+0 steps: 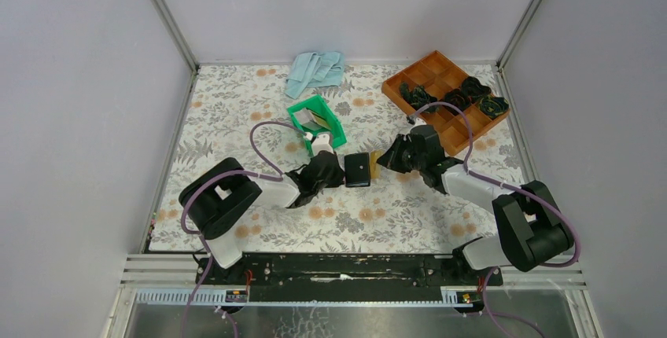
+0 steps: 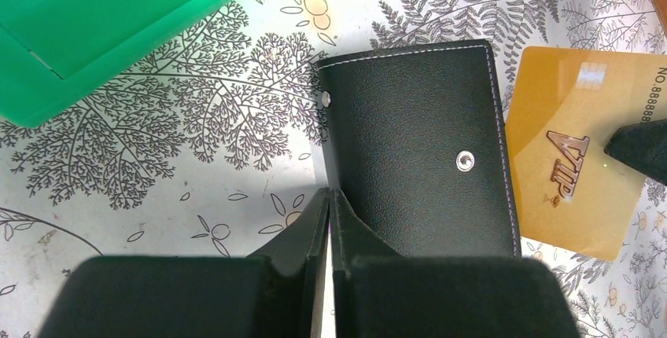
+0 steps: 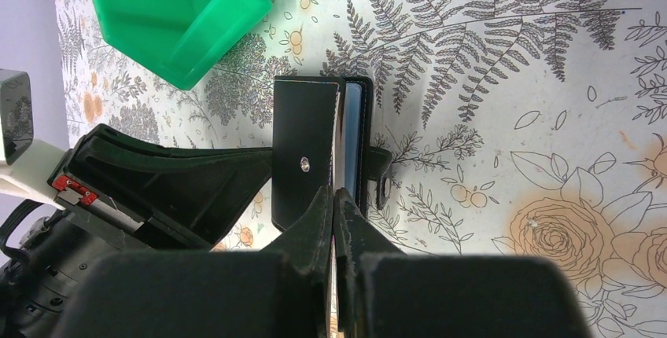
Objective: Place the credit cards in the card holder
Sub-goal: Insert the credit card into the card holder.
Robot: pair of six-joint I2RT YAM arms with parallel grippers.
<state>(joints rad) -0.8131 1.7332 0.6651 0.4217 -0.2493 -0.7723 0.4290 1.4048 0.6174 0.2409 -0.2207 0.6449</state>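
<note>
The black card holder [image 1: 358, 170] lies mid-table between both grippers. In the left wrist view its cover [image 2: 417, 141] shows a snap stud. In the right wrist view it [image 3: 307, 149] stands partly open, with its slots and closure tab to the right. My left gripper [image 1: 330, 169] [image 2: 329, 192] is shut, pinching the holder's left edge. My right gripper [image 1: 387, 159] [image 3: 333, 192] is shut on a gold VIP credit card [image 2: 574, 157] [image 1: 380, 158], held edge-on just right of the holder's opening. More tan cards seem to sit in the green bin.
The green bin [image 1: 316, 120] [image 2: 118, 16] [image 3: 181, 16] stands just behind the left gripper. A brown compartment tray [image 1: 444, 98] with dark items sits at the back right. A light blue cloth [image 1: 315, 72] lies at the back.
</note>
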